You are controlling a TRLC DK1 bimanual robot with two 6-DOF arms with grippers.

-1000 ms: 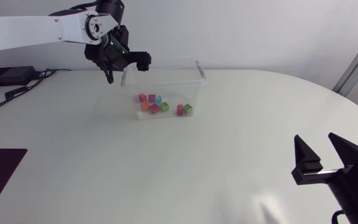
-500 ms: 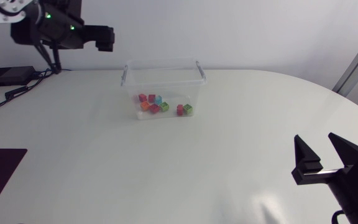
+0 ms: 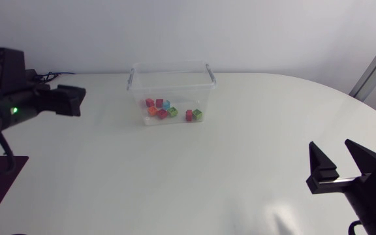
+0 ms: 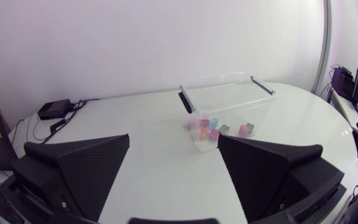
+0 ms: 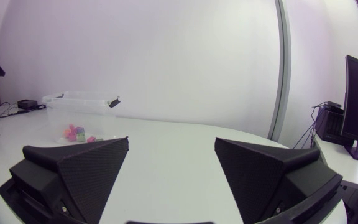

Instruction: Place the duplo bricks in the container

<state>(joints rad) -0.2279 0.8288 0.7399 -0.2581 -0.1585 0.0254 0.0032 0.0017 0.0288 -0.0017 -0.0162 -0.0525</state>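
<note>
The left pincer (image 4: 173, 169) stands wide open, its 2 wedge fingers far apart with nothing between or against them. It hangs over the left side of the worktop (image 3: 207, 176), well apart from the container (image 3: 205, 98), which lies ahead of it past bare white surface. The right pincer (image 3: 343, 168) is also spread wide and holds nothing. It sits low at the near right of the worktop, farther from the container than the left one.

There is 1 clear container, open-topped, with a dark handle at each end. It stands near the worktop's far edge, close to the wall. All the duplo bricks (image 3: 168, 109) in sight lie inside it on its floor, in a loose cluster. From above, about 8 can be counted: 2 green, 1 light blue, 1 orange, the others pink or red.

1 small black box (image 4: 57, 109) with cables sits at the far left. The worktop's right edge curves round. A broad stretch of white surface lies between the container and both pincers.
</note>
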